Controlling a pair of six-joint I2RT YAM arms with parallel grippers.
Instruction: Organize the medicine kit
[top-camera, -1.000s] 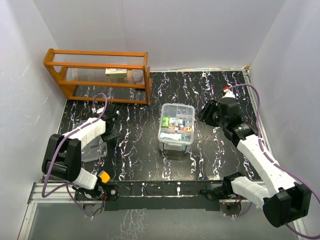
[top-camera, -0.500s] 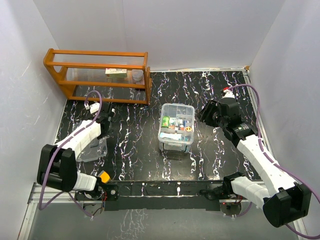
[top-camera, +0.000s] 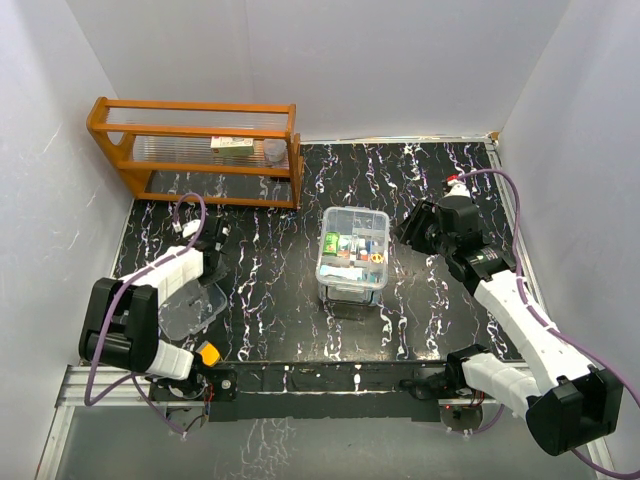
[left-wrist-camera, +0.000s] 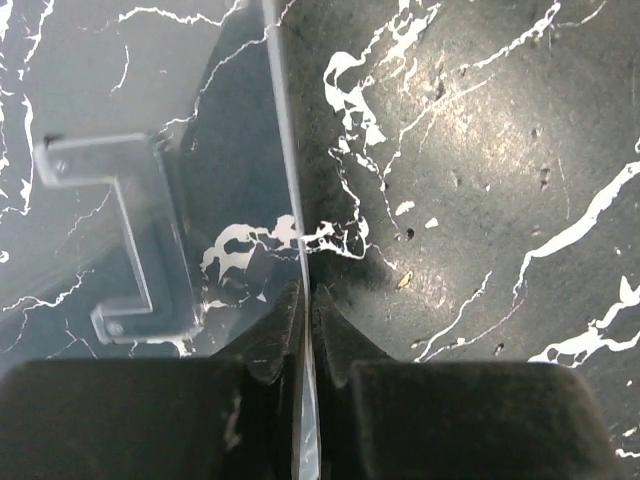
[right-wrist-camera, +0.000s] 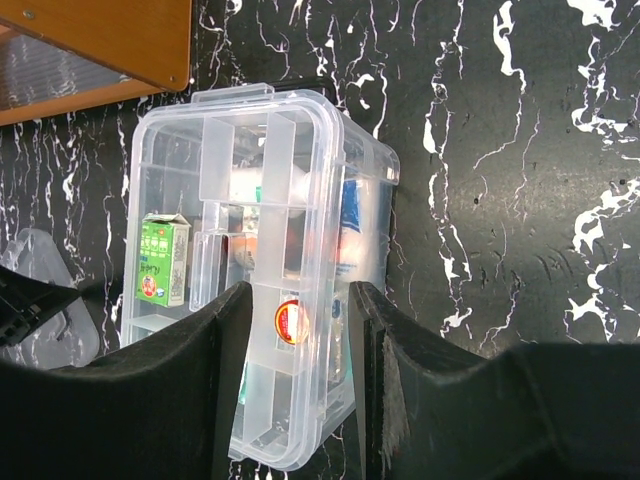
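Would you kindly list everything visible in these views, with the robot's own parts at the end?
medicine kit box: one, clear, table centre, uncovered
tray insert: one, clear, divided, inside the box
green carton: one, green, in a tray compartment
other packets: several, mixed colours, in the box
lid: one, clear, left of the box
rack: one, orange wood, far left corner
small box: one, pale, on the rack
round item: one, grey, beside the small box
table: one, black with white veins
left gripper: one, black, shut on the lid's edge
right gripper: one, black, open, right of the box
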